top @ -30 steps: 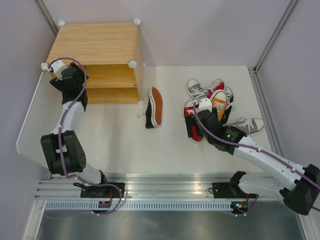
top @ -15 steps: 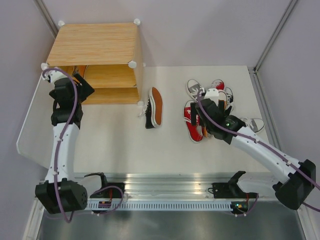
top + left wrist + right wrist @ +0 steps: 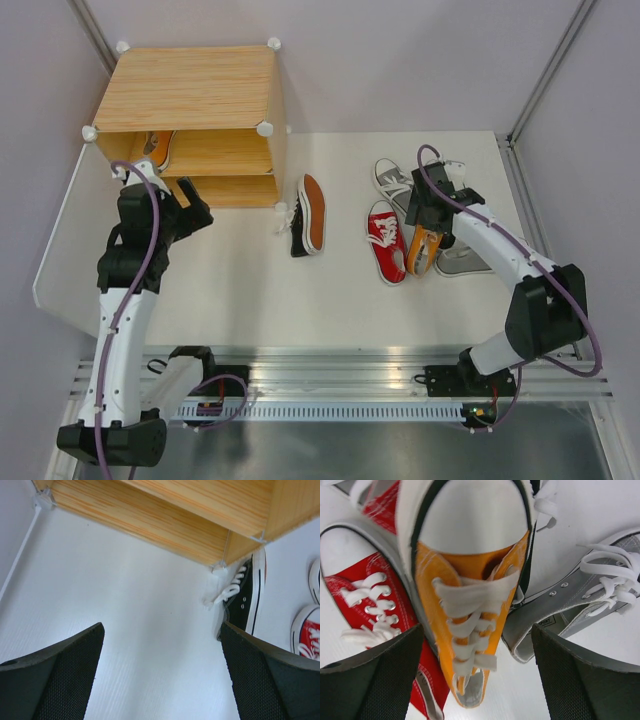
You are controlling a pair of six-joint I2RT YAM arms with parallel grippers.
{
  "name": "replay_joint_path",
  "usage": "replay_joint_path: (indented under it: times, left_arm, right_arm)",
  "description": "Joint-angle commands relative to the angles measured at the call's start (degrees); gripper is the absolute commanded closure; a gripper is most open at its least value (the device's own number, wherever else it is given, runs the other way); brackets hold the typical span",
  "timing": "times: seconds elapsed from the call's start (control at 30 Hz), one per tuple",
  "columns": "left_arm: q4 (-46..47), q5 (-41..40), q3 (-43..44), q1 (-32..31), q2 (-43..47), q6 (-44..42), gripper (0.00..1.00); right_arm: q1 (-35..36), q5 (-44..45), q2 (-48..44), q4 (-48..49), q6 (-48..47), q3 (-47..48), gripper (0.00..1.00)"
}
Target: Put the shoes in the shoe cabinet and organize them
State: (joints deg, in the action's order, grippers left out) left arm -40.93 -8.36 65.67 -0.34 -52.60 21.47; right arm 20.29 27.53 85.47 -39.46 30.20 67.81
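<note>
Finds smooth wood-grain shoe cabinet [image 3: 190, 90] at 10 o'clock, white-laced, rubber-toed orange canvas sneaker [image 3: 470, 605] at 3 o'clock between mesh-textured, wide-parted right gripper [image 3: 477, 675]; left gripper [image 3: 160, 675] likewise agape, empty.

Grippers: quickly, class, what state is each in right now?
Left gripper: open, empty.
Right gripper: open, jaws either side of the orange shoe, not gripping it.
</note>
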Motion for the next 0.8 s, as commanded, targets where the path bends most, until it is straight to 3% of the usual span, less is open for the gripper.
replay_joint_path:
  times: [0.0,0.17,0.27,0.33,0.37,0.43,0.47,0.57,0.77]
  left_arm:
    - [-6.00,2.65,0.16,-2.03,2.76,-4.07,0.00]
    - [-7.85,1.07,2.26,-3.97,5.22,-5.39,0.00]
    - [-8.20,1.15,4.20,-4.84,5.58,-5.74,0.00]
    - [-8.20,1.77,5.43,-5.37,5.31,-5.92,0.00]
    - [-8.20,2.03,5.78,-5.37,5.05,-5.92,0.00]
    - [-8.20,2.38,6.66,-5.64,4.53,-5.83,0.00]
    - [-8.20,2.38,7.45,-5.81,4.26,-5.92,0.00]
    - [-8.29,1.60,8.68,-6.16,3.12,-6.09,0.00]
    - [-8.20,0.19,11.67,-6.34,0.75,-5.83,0.00]
  right_arm:
    - [-2.54,-2.92,2.23,0.78,3.46,2.68,0.08]
    - [-6.13,-6.95,4.53,5.62,3.12,1.01,0.14]
    - [-7.37,-7.58,5.05,7.03,1.89,0.04,0.24]
    - [-7.64,-7.58,4.88,7.73,1.27,-0.66,0.39]
    - [-7.72,-7.75,4.88,7.82,0.75,-0.66,0.54]
    - [-7.73,-9.07,4.71,7.65,0.48,-0.58,0.67]
    - [-7.81,-9.42,4.27,7.21,0.48,-0.49,0.81]
    - [-7.73,-10.04,2.61,6.25,0.22,-0.40,0.99]
    - [-7.46,-13.81,-1.27,1.68,0.04,2.58,0.99]
